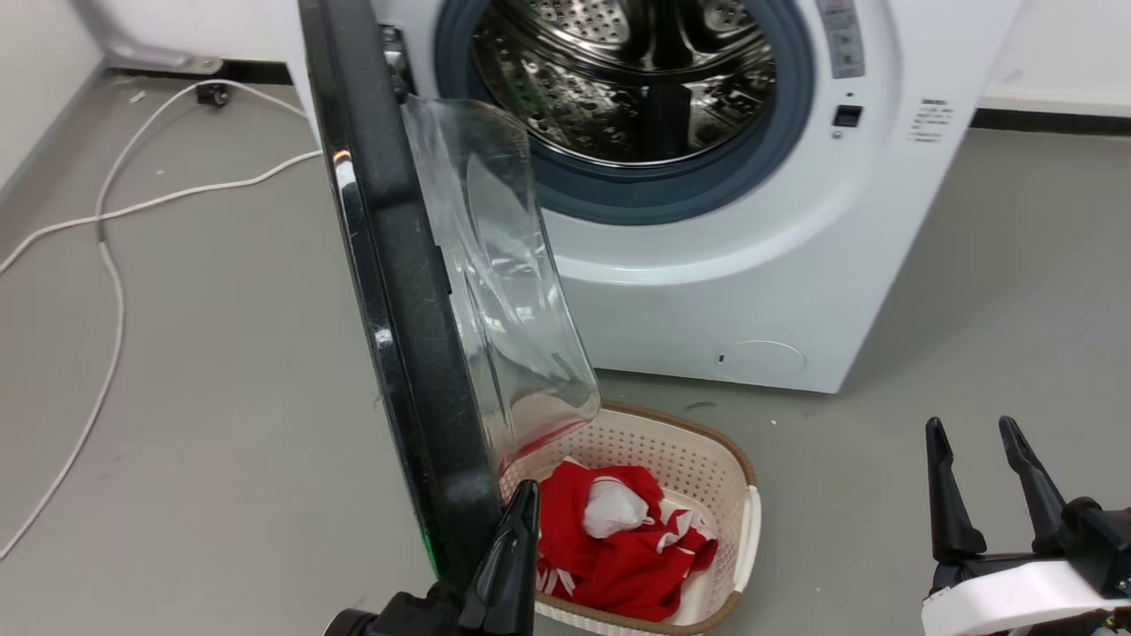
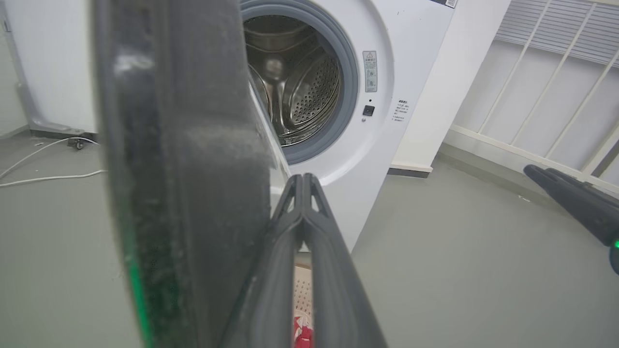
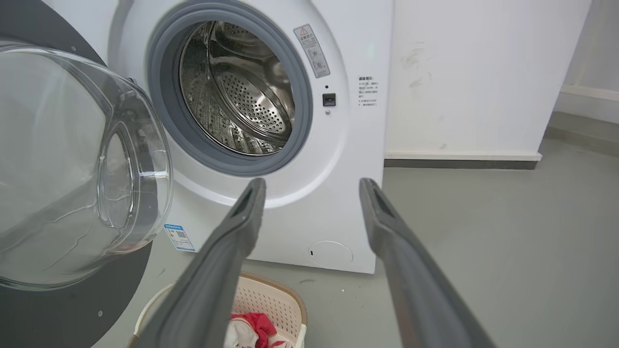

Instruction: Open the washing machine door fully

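The white washing machine (image 1: 751,265) stands at the top, its steel drum (image 1: 618,79) exposed. The washing machine door (image 1: 398,291) is swung out toward me, its black rim edge-on and its clear glass bowl (image 1: 508,300) bulging to the right. My left gripper (image 1: 528,488) is shut on nothing, its tip close beside the inner side of the rim's lower end; I cannot tell if it touches. In the left wrist view the left gripper (image 2: 302,178) lies just right of the door rim (image 2: 184,169). My right gripper (image 1: 970,426) (image 3: 312,186) hangs open over the floor at lower right, apart from the door (image 3: 72,169).
A cream laundry basket (image 1: 747,530) with red and white clothes (image 1: 618,548) sits on the floor under the door's lower edge. White cables (image 1: 115,291) trail across the grey floor at left. A white railing (image 2: 556,72) stands beyond the machine's right side.
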Robot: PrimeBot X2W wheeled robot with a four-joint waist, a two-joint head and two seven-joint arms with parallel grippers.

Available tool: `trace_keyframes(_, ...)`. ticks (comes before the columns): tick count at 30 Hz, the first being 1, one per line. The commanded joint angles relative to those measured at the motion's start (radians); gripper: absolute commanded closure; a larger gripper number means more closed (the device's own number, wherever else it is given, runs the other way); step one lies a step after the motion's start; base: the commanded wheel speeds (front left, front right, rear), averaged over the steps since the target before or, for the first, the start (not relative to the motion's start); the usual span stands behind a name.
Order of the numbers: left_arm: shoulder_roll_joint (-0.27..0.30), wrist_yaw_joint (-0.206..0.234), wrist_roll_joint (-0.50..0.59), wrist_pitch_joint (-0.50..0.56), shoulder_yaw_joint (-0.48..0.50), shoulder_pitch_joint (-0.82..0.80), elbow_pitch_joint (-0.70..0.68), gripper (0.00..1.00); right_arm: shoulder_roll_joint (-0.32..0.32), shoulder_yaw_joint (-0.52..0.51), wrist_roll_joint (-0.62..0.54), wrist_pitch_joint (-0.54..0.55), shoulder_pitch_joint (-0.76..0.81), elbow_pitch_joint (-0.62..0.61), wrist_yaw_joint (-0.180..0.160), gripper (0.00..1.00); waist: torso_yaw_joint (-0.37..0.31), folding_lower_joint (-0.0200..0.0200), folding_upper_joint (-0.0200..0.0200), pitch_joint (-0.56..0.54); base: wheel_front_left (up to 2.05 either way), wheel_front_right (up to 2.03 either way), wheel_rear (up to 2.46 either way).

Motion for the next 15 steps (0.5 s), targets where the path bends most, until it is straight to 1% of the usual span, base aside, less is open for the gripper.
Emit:
trace_keyframes(1, 0.010, 0.014, 0.001, 0.003, 0.014, 0.013, -0.004, 1.00, 0.002, -0.006, -0.009, 0.006, 0.011, -0.008, -0.001, 0.00, 0.040, 0.0000, 0.0000, 0.004, 0.00, 0.00, 0.00)
trace_keyframes(6, 0.023, 0.043, -0.006, 0.004, 0.043, 0.042, -0.020, 1.00, 0.002, -0.006, -0.009, 0.013, 0.013, -0.019, -0.001, 0.00, 0.104, 0.0000, 0.0000, 0.003, 0.00, 0.00, 0.00)
trace_keyframes(9, 0.041, 0.061, -0.007, 0.002, 0.069, 0.058, -0.028, 1.00, 0.002, -0.009, -0.006, 0.014, 0.021, -0.024, -0.001, 0.00, 0.134, 0.0000, 0.0000, 0.001, 0.00, 0.00, 0.00)
trace_keyframes(13, 0.072, 0.076, -0.022, -0.002, 0.124, 0.068, -0.022, 1.00, 0.002, -0.005, -0.003, 0.021, 0.017, -0.029, -0.001, 0.00, 0.158, 0.0000, 0.0000, 0.002, 0.00, 0.00, 0.00)
trace_keyframes(15, 0.089, 0.073, -0.042, -0.005, 0.161, 0.059, -0.011, 1.00, 0.002, -0.002, -0.003, 0.022, 0.015, -0.032, -0.001, 0.00, 0.164, 0.0000, 0.0000, 0.006, 0.00, 0.00, 0.00)
